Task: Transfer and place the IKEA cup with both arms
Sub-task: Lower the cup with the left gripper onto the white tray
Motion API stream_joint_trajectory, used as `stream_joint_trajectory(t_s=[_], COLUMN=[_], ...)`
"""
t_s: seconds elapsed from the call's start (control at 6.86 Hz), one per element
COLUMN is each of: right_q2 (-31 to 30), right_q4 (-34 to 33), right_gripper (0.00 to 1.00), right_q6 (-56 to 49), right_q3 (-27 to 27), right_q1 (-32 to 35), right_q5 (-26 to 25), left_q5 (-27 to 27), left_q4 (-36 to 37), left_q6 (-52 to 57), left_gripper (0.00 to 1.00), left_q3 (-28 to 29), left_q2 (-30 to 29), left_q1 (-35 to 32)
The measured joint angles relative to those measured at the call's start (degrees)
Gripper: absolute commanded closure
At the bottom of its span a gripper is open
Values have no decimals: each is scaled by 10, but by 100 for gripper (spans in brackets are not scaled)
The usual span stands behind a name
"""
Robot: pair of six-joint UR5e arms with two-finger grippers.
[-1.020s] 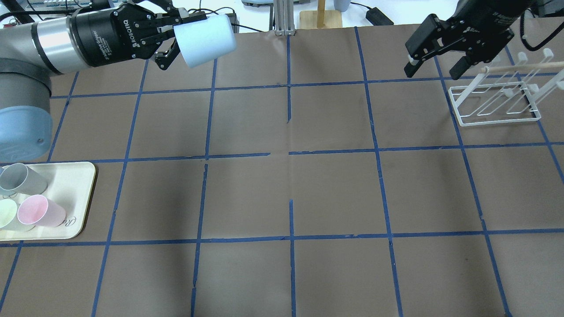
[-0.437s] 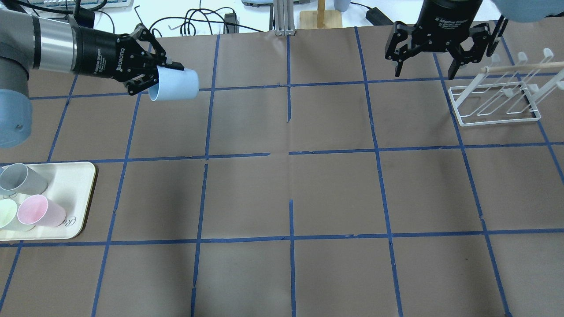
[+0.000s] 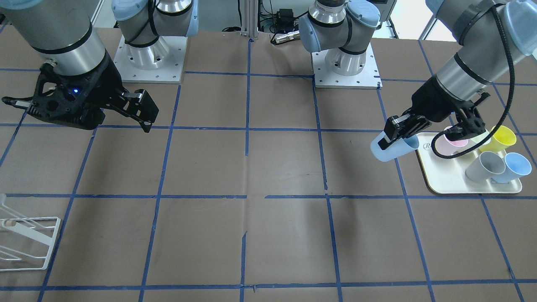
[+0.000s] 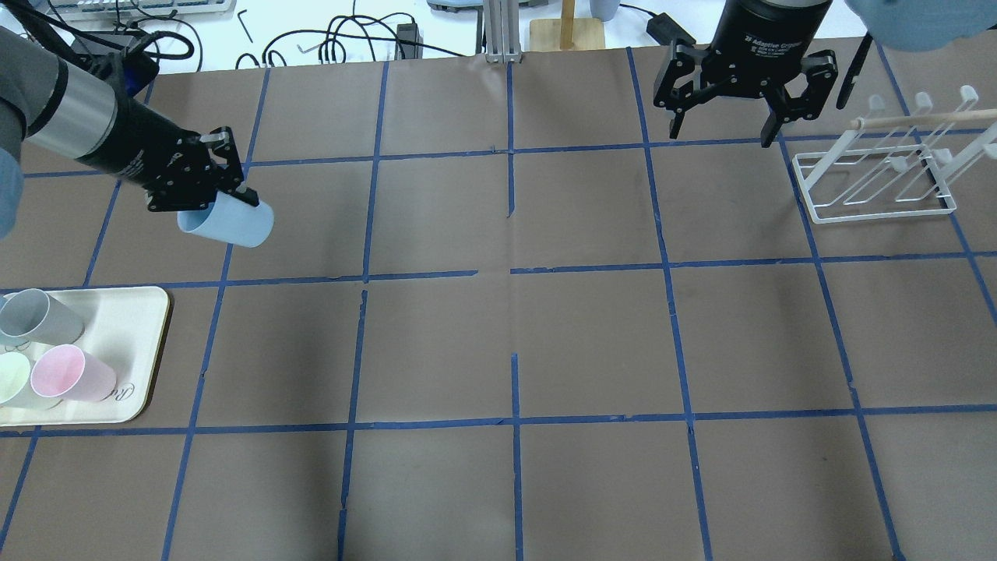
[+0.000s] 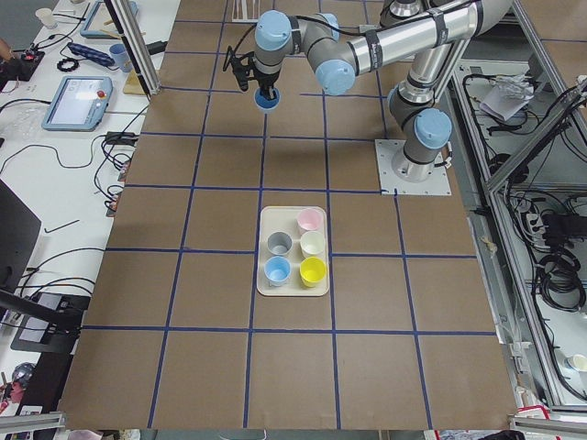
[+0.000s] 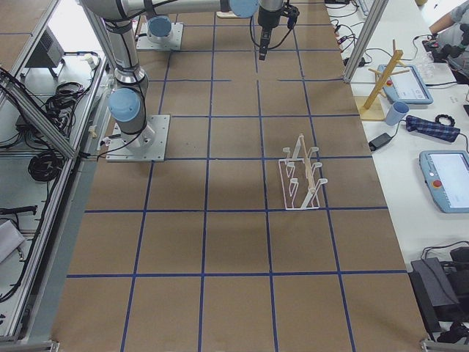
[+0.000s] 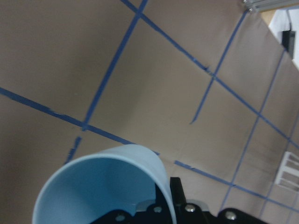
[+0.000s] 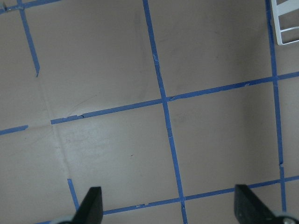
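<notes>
The left claw (image 4: 222,204) is clamped on the IKEA cup (image 4: 230,224), gripping it by the rim: one finger lies along the outside wall, and the left wrist view shows the other reaching into the open mouth. The pale blue cup is tipped well over, nearly on its side, with its mouth toward the claw and its narrower base pointing toward the middle of the worktop (image 4: 514,335). It hangs over the brown paper on the robot's left side, off the cream tray (image 4: 132,312); whether it touches the surface I cannot tell

On the tray stand a grey cup (image 4: 39,318), a pink cup (image 4: 70,374) and a pale green cup (image 4: 12,378); the front-facing view adds a yellow cup (image 3: 503,138) and a second blue cup (image 3: 514,167) next to the grey one

The right claw (image 4: 722,134) is spread wide apart and holds nothing, its fingers pointing down at the blue tape grid at the far right of the worktop. A white wire rack (image 4: 876,183) stands just beside it, toward the worktop's right edge
</notes>
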Motion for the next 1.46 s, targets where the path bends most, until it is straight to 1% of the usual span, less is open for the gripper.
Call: stream_joint_trajectory(t_s=[0.15,0.29,0.44,0.73,1.02,1.46], right_q2=[-1,0,0,-1,-1,-1], right_q4=[-3,-7,-11,-20,-22,-23], right_gripper=[0,0,0,0,0,0], right_q6=[-8,-19,-31,-62,-72,-74], right_q3=[1,2,2,2,4,6], right_q1=[0,1,1,1,1,1], right_q5=[2,2,2,1,3,4], left_q5=[68,128,166,227,249,251], left_q4=[-24,-33,-32,9,60,174], left_q6=[79,156,223,312,353,405], left_gripper=[100,100,100,100,100,100], left_q3=[3,0,-2,-4,-10,-50], left_q2=[0,-5,-13,-43,-78,-123], left_q1=[17,43,69,104,127,153])
